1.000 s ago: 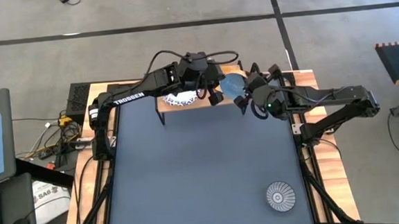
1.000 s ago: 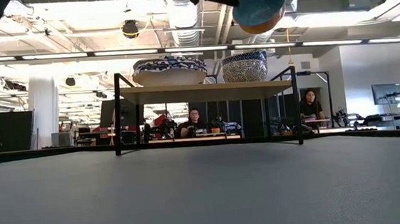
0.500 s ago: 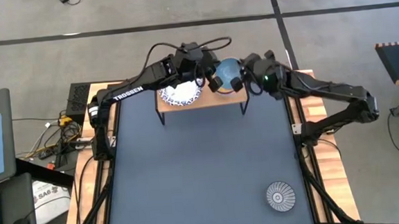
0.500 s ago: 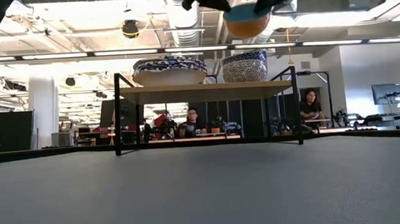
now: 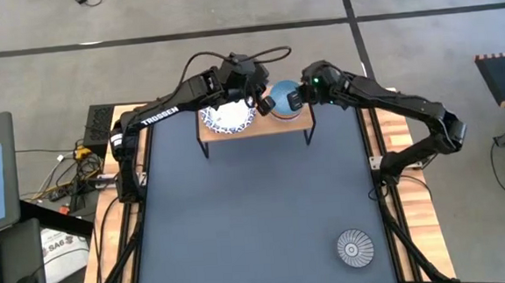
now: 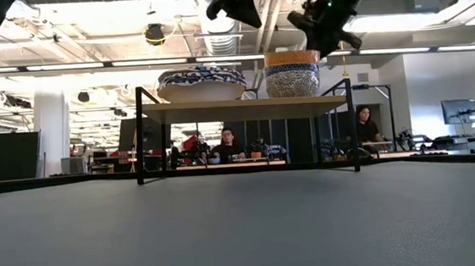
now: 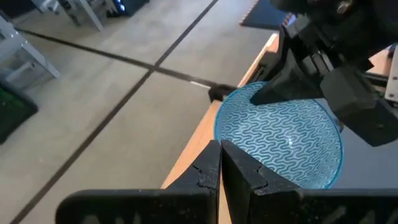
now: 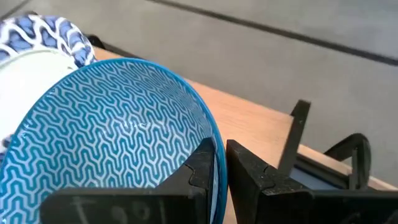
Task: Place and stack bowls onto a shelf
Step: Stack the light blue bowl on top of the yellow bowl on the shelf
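As the light blue bowl (image 5: pixel 285 99) settles onto the stack at the shelf's (image 5: pixel 279 123) right end, the right claw (image 8: pixel 217 169) pinches its rim, apparently steadying it for release. The left claw (image 7: pixel 220 167), fingers pressed together, hovers just beside it. A patterned bowl stack (image 6: pixel 201 82) fills the shelf's left. One striped bowl (image 5: pixel 355 247) waits near the dark worktop's (image 5: pixel 240 221) front corner; people (image 6: pixel 226 144) sit in the workshop beyond.
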`<action>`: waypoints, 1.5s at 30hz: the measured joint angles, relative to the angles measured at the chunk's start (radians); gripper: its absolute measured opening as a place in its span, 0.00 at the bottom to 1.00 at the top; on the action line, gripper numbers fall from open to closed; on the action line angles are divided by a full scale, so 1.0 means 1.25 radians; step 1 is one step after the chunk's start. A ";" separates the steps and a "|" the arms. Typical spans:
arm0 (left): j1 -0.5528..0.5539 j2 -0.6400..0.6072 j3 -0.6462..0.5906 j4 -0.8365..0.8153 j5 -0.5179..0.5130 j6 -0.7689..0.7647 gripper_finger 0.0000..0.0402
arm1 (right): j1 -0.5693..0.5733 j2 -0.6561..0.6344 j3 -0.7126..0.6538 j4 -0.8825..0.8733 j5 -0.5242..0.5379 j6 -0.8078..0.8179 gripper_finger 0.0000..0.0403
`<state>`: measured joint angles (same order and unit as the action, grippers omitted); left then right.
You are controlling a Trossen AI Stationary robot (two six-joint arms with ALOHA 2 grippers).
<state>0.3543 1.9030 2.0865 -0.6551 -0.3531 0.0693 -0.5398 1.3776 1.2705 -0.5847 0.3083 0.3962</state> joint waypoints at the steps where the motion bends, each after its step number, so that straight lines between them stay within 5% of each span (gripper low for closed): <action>1: 0.003 0.000 0.000 -0.007 0.000 -0.004 0.00 | -0.001 0.003 0.000 0.001 -0.007 0.000 0.15; 8: 0.009 0.000 0.000 -0.045 0.007 -0.025 0.00 | -0.008 0.006 0.000 0.001 -0.020 0.042 0.20; 23: -0.004 -0.033 0.000 -0.115 0.091 -0.083 0.00 | -0.033 -0.114 -0.001 0.030 -0.101 0.104 0.58; 28: -0.030 -0.078 0.000 -0.144 0.086 -0.086 0.00 | -0.021 -0.164 -0.006 -0.080 -0.095 0.105 0.59; 38: -0.087 -0.115 0.001 -0.170 0.082 -0.115 0.00 | 0.011 -0.139 -0.110 -0.017 -0.081 0.165 0.54; 45: -0.128 -0.116 0.001 -0.247 0.008 -0.143 0.00 | 0.036 -0.155 -0.110 0.008 -0.080 0.171 0.52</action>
<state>0.1940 1.7580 2.0872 -0.9641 -0.3432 -0.1100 -0.4953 1.1840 1.1328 -0.5751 0.2089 0.6104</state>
